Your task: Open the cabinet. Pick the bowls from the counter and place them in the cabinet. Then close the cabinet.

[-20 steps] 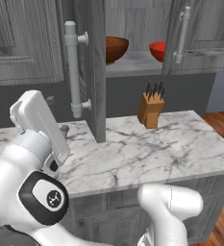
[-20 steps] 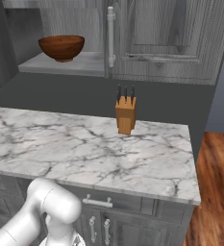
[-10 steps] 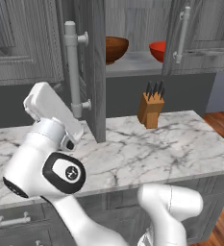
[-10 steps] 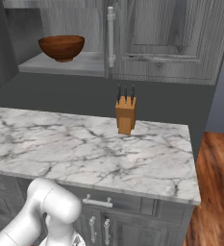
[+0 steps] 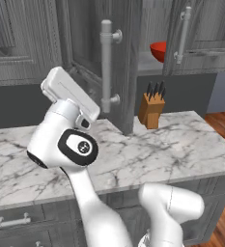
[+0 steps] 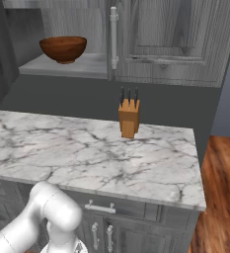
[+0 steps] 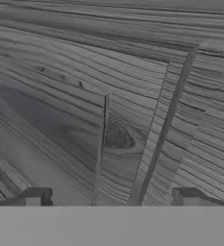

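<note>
My tool (image 7: 111, 204) stands with its tips wide apart and nothing between them, close against grey wood grain that I take for a cabinet door panel. The cabinet (image 5: 126, 53) is open: its left door (image 5: 92, 72) swings out over the worktop (image 6: 96, 153), stiff and probably heavy on its hinges, best pushed on the flat face or taken by the long bar handle (image 5: 106, 65). Inside, on the shelf (image 6: 74, 65), sit the wooden bowl (image 6: 63, 48) and the red bowl (image 5: 158, 51), both hard, light and likely slippery. A knife block (image 6: 129, 117) stands on the worktop.
</note>
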